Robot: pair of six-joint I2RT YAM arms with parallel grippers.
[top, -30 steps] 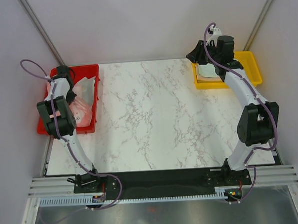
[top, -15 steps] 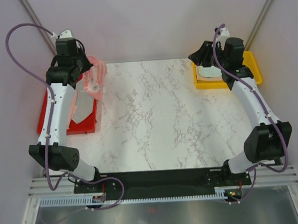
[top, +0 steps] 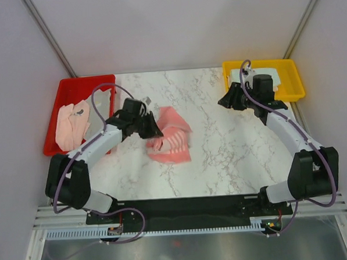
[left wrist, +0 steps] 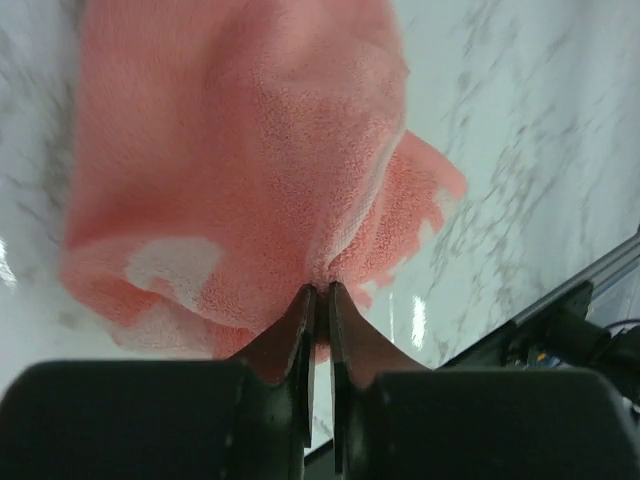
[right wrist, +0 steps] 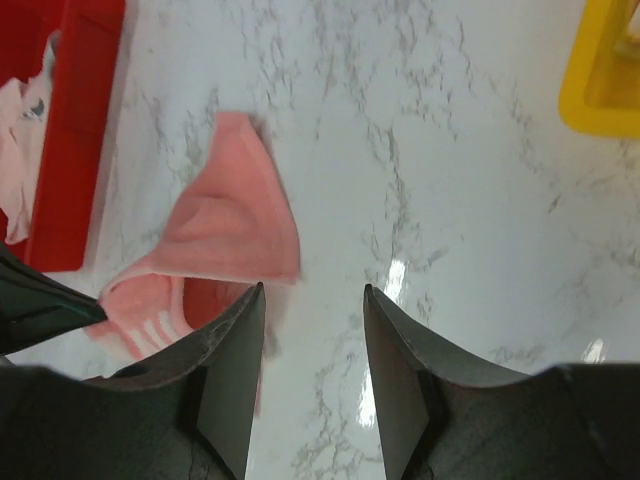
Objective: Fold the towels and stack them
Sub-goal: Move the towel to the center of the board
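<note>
My left gripper (top: 153, 128) is shut on a pink towel (top: 171, 140) with pale stripes, crumpled on the marble table left of centre. In the left wrist view the towel (left wrist: 240, 150) bunches right at the closed fingertips (left wrist: 320, 292). My right gripper (top: 223, 101) is open and empty above the table, right of the towel; its wrist view shows the towel (right wrist: 225, 225) to the left of its spread jaws (right wrist: 312, 290). A peach towel (top: 71, 125) and a pale one (top: 99, 105) lie in the red tray (top: 84, 83). Folded pale towels (top: 278, 77) lie in the yellow tray (top: 263, 63).
The red tray stands at the table's back left, the yellow tray at the back right. The marble table (top: 222, 162) runs between them. Purple cables (top: 104, 90) loop off both arms. A black rail (top: 189, 206) lines the near edge.
My left arm swung across from above the red tray and carried the pink towel onto the table's middle left. My right gripper moved away from the yellow tray toward the table's centre.
</note>
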